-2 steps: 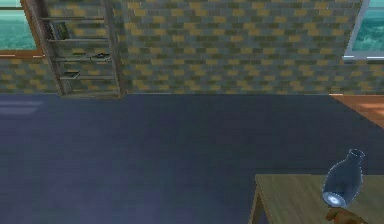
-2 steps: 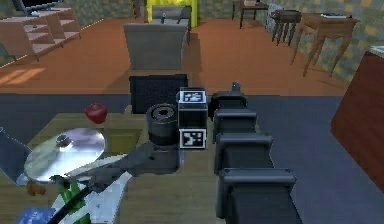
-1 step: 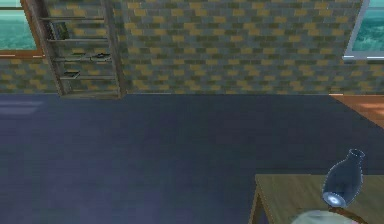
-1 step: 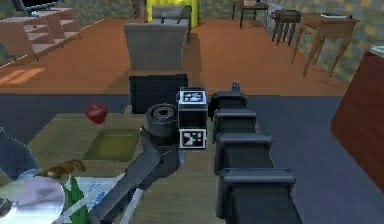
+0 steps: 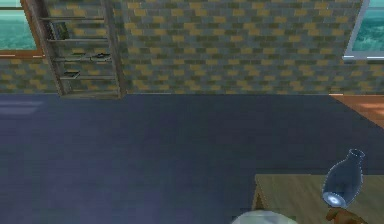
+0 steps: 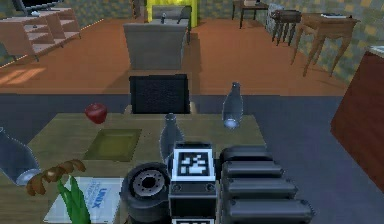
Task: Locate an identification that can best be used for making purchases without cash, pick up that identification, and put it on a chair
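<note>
Arm side view, wooden table [image 6: 70,135]. Left: red apple [image 6: 96,112], green mat [image 6: 113,145]. Far edge, middle: dark chair [image 6: 160,95] pushed against the table. Near middle: gripper [image 6: 150,190], with a grey bottle [image 6: 170,135] just behind. Cannot tell its finger state or whether it holds anything. Card not identifiable among the small items.

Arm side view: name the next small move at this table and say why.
Probably creep the base slightly along the table to check its flat items before reaching. A green mat and a white-and-blue flat thing lie near an apple and a bottle, and none reads clearly as a card. The dark chair stands just beyond the table.
</note>
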